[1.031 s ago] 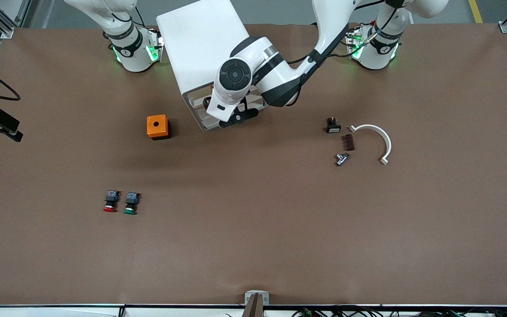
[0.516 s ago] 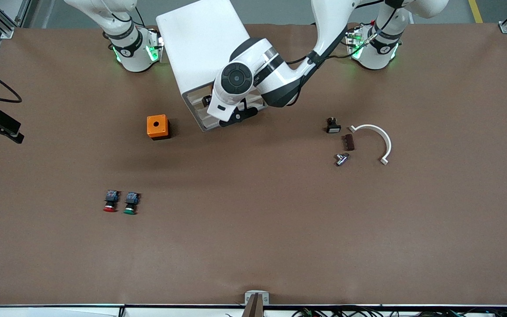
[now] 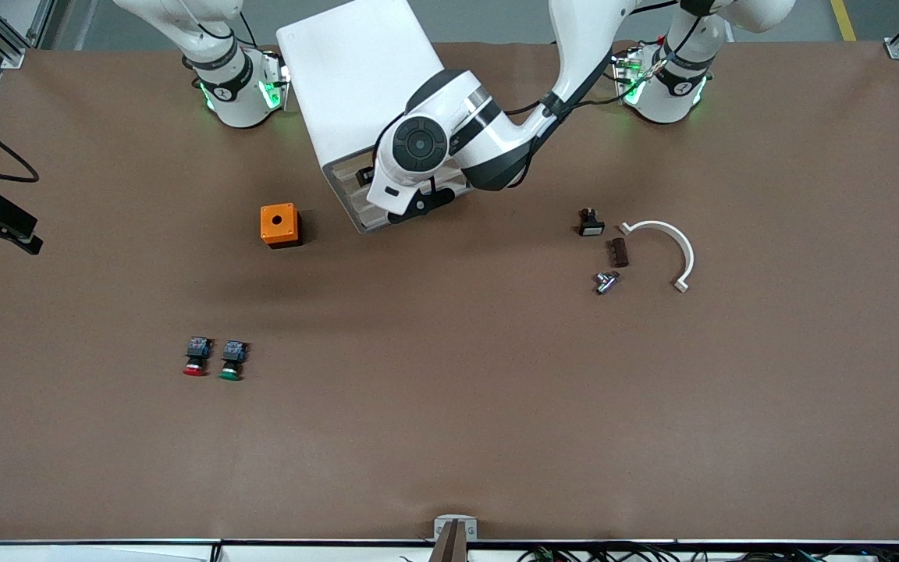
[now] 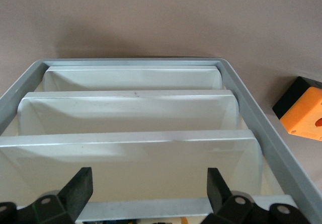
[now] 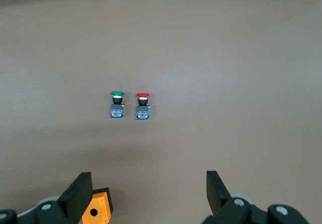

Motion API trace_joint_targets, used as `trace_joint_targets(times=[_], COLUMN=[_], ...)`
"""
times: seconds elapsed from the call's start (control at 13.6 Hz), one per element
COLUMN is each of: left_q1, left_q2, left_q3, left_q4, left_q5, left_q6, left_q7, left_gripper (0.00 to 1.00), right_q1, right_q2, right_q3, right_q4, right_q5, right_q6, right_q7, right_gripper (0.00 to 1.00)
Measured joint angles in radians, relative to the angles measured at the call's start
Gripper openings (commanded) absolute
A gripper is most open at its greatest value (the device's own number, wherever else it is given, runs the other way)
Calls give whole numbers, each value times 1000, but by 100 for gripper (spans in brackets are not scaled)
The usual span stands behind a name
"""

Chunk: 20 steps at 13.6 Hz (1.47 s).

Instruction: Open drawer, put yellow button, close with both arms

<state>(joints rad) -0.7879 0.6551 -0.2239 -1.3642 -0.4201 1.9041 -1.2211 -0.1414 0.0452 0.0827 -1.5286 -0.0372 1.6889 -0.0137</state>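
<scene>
The white cabinet (image 3: 356,86) stands between the arms' bases, its four drawer fronts facing the front camera. My left gripper (image 4: 148,190) is open and empty at the front of the top drawer (image 4: 151,208), whose grey rim runs between the fingers. A sliver of the yellow button (image 4: 183,220) with black and blue shows inside that drawer, at the frame's edge. In the front view the left wrist (image 3: 418,144) covers the drawer fronts and the left gripper (image 3: 412,207). My right gripper (image 5: 148,184) is open and empty, held high over the table toward the right arm's end.
An orange box (image 3: 279,225) sits beside the cabinet toward the right arm's end. A red button (image 3: 195,357) and a green button (image 3: 232,361) lie nearer the front camera. A black part (image 3: 591,224), brown block (image 3: 619,252), metal fitting (image 3: 606,281) and white curved piece (image 3: 672,242) lie toward the left arm's end.
My left wrist has moved toward the cabinet, and less of the top drawer sticks out than a second ago. The right arm has barely moved.
</scene>
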Motion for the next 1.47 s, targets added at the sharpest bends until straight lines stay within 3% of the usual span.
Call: trace_joint_targets(times=[0.44, 0.66, 1.03, 1.47], left_q1=[25, 110, 267, 364], left_q2=[-1, -12, -53, -71], left_q3=[10, 16, 17, 17], left_q4=[8, 23, 25, 25], left_q5=[0, 15, 177, 193], left_q6=[9, 10, 5, -4], left_q7=[-2, 0, 2, 2], left_gripper=[99, 99, 99, 99], right_q1=[0, 0, 0, 0], right_q2=[0, 1, 1, 1], right_q3=[0, 0, 0, 0], right_q4=[-1, -3, -3, -3], right_q5=[0, 0, 0, 0], right_q6=[0, -1, -1, 0], right_q7=[0, 0, 0, 0], right_gripper=[100, 100, 100, 100])
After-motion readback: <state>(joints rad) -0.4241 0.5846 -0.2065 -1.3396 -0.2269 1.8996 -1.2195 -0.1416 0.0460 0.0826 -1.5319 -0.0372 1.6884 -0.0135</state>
